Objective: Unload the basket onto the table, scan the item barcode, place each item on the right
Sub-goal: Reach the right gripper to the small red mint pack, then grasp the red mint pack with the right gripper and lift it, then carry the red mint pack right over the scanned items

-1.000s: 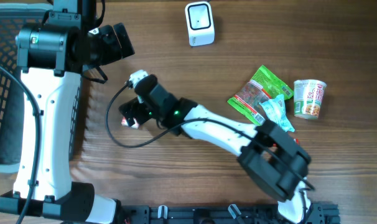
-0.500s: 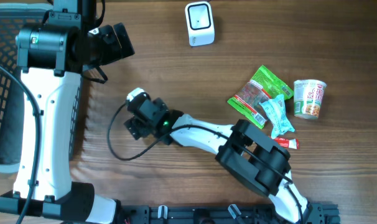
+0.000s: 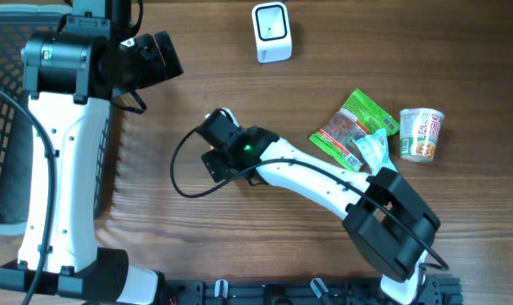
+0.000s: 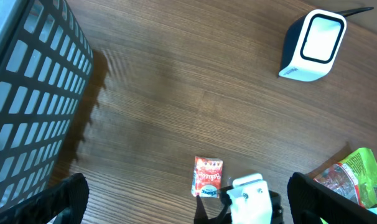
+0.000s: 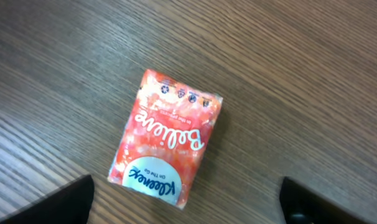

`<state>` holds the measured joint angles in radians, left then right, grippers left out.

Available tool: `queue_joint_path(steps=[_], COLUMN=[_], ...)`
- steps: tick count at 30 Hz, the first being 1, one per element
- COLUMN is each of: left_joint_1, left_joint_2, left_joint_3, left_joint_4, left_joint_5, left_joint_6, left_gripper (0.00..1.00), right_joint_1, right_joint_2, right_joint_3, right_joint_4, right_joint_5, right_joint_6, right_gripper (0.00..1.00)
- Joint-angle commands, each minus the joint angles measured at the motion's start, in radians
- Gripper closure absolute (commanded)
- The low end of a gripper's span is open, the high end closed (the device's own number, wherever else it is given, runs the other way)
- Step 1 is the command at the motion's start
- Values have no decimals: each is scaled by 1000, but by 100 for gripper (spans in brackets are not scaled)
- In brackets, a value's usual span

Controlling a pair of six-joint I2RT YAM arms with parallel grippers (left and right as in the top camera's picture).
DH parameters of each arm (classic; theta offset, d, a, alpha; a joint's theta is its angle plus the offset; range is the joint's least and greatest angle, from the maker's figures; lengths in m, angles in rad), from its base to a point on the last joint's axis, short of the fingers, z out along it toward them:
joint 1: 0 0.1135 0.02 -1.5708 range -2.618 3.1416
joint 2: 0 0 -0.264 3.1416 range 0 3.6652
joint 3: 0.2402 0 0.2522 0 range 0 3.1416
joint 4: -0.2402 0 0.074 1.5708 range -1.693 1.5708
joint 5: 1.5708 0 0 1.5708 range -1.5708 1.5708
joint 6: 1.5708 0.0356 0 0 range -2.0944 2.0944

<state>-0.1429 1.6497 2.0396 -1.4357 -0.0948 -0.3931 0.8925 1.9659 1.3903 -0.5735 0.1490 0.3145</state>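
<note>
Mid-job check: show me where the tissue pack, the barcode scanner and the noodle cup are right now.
tissue pack (image 5: pixel 167 140), right wrist view, middle of its red printed face
barcode scanner (image 3: pixel 271 25), overhead view, on its white front window
noodle cup (image 3: pixel 421 135), overhead view, on its printed side label

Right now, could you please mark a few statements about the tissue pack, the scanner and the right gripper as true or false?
1. The tissue pack lies flat on the table. True.
2. The right gripper is shut on the pack. False: it is open, and the pack lies free.
3. The scanner sits inside the basket. False: it stands on the table, apart from the basket.
4. The noodle cup is close to the green snack bag. True.
</note>
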Motion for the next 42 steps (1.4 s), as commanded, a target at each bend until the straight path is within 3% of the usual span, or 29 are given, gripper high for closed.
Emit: queue_joint_path(steps=[1, 3, 8, 10, 13, 17, 27, 33, 37, 42], left_joint_1=[5, 5, 5, 5, 5, 5, 5, 5, 5, 5], left_joint_2=[0, 0, 0, 0, 0, 0, 0, 0, 0, 0], left_joint_3=[3, 3, 3, 3, 3, 3, 3, 3, 3, 3], left_joint_4=[0, 0, 0, 0, 0, 0, 0, 0, 0, 0], left_joint_5=[5, 5, 5, 5, 5, 5, 5, 5, 5, 5], left_joint_6=[20, 20, 20, 20, 20, 20, 20, 20, 20, 20], left_gripper=[0, 0, 0, 0, 0, 0, 0, 0, 0, 0], right_joint_1=[-61, -105, -211, -217, -216, -203, -195, -195, -201, -267], right_joint_2=[-19, -19, 10, 32, 65, 104, 123, 123, 117, 33], right_joint_3=[10, 10, 8, 8, 8, 8, 4, -96, -101, -98], right_joint_4=[13, 22, 60, 73, 74, 69, 59, 192, 226, 202], right_joint_5=[-122, -211, -493, -548, -559, -599, -539, -568, -650, -816], right_joint_6=[56, 56, 52, 52, 56, 77, 133, 150, 130, 66], right_gripper=[0, 2, 45, 53, 55, 66, 71, 74, 89, 96])
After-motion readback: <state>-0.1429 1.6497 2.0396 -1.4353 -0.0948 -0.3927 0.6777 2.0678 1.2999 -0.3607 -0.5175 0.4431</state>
